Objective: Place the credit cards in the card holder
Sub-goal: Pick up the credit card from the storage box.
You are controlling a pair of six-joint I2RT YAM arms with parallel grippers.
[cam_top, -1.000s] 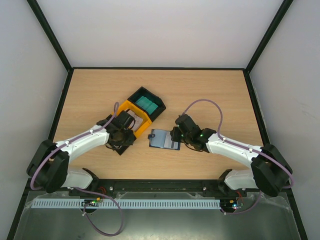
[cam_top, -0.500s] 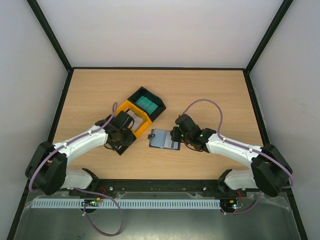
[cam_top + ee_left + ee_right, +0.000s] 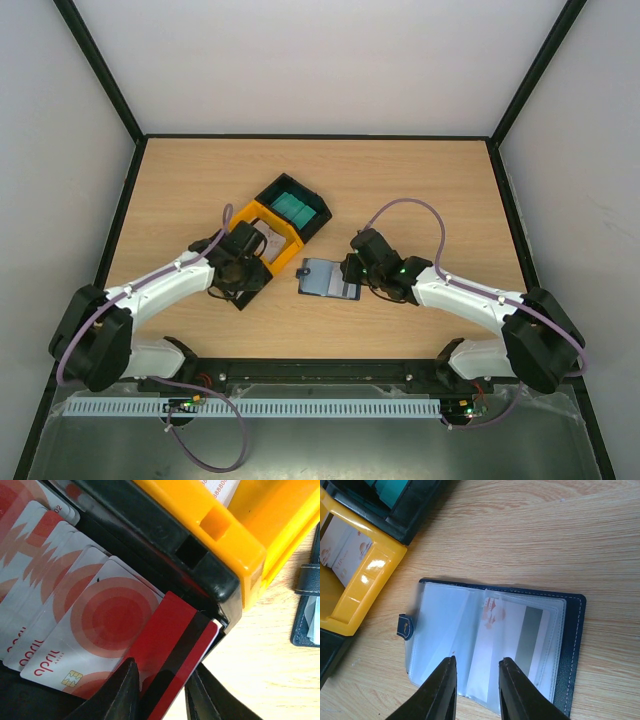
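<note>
**Step in hand.** We judged the step to be the pick-up of one card from the stock. The left pincer (image 3: 161,672) stood with its jaws narrow, one on each side of a thin red plastic card with a dark stripe (image 3: 175,635). We could not tell whether the pads bore on it. This card leaned at the end of a row of white plastic cards printed with red circles (image 3: 95,615). The row fanned away to the pincer's left inside a black plastic tray (image 3: 165,535). A yellow plastic tray (image 3: 240,535) lay beyond the tips, to the right.

**Holder.** The right pincer (image 3: 477,662) held nothing. Its jaws were narrow, with the tips over the near edge of the dark navy folding card holder (image 3: 572,645). The holder lay open and flat on the wooden table (image 3: 570,530), just ahead of those tips and well to the right of the left pincer. One clear sleeve contained a whitish card with a grey stripe (image 3: 512,630).

**Next move.** We judged that it called for a firm closure, a lift clear of the tray wall, and an edge-first carry rightward to a free sleeve.
</note>
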